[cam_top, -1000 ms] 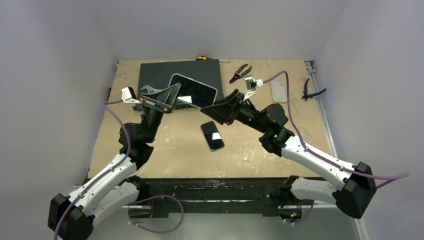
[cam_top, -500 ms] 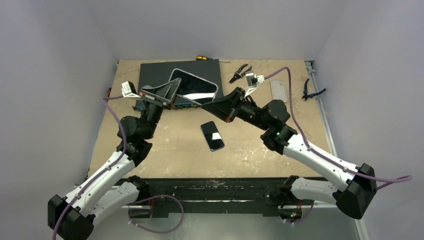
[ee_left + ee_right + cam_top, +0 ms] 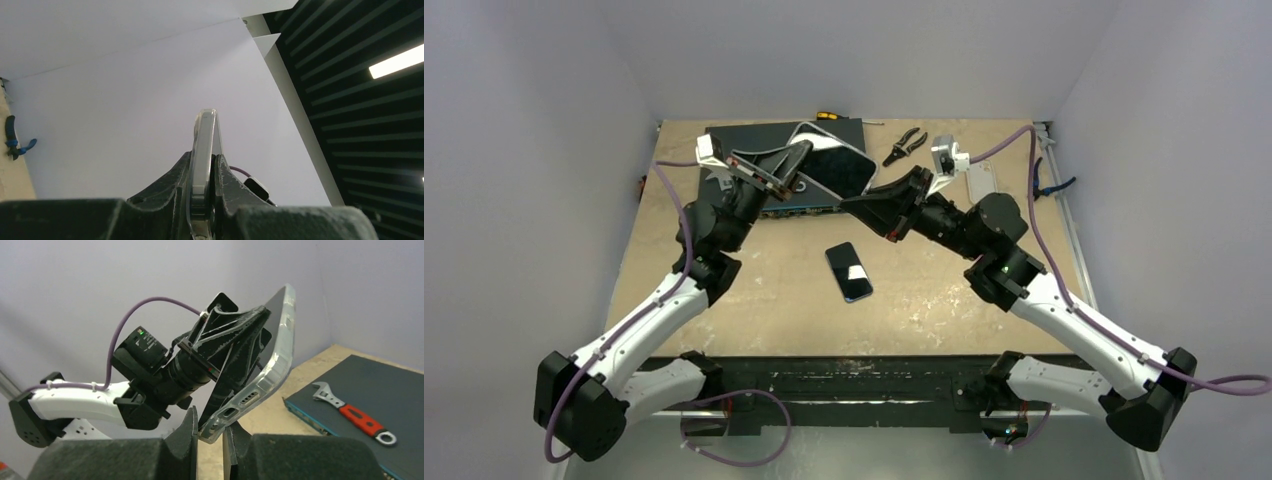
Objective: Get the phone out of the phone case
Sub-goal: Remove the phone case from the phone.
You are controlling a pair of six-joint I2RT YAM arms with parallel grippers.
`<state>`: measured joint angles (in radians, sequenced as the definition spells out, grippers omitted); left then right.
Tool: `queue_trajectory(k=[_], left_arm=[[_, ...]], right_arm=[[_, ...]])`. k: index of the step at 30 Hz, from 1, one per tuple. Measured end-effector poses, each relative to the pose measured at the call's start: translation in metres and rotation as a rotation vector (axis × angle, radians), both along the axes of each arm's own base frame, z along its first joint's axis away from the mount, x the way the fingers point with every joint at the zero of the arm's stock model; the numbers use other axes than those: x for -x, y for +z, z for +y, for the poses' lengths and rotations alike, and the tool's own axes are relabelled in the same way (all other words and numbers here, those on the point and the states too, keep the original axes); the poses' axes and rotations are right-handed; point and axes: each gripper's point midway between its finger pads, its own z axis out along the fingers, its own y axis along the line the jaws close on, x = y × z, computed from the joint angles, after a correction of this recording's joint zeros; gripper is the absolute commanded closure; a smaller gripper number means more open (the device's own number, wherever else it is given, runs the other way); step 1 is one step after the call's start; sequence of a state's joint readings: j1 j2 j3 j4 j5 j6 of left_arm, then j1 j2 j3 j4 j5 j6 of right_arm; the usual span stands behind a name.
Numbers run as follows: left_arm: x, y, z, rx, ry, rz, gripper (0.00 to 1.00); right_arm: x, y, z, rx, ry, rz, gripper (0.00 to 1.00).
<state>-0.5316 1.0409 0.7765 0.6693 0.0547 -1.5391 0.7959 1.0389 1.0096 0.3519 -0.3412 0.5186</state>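
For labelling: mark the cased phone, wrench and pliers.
cased phone (image 3: 286,335), right wrist view, clear case rim.
wrench (image 3: 356,419), right wrist view, red handle.
pliers (image 3: 904,146), top view, middle.

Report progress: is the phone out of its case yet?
Not yet. Done: the phone is up off the table, clamped in the left gripper. In hand: the right gripper pinches a bottom corner of the clear case, which wraps the phone's edges. Left: peel the case off and separate them.
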Motion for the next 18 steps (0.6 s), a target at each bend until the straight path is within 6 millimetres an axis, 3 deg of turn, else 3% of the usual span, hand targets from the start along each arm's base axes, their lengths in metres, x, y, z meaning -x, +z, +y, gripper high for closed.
queue_trajectory(k=[8,18], left_arm=[[-0.015,-0.020,-0.030,-0.008,-0.146,0.071,1.00],[-0.016,-0.067,-0.057,-0.069,-0.304,0.230,1.00]], right_arm=[[0.003,-0.006,-0.007,0.097,-0.031,-0.147,1.00],[0.018,-0.038,0.001,0.290,0.013,-0.316,1.00]])
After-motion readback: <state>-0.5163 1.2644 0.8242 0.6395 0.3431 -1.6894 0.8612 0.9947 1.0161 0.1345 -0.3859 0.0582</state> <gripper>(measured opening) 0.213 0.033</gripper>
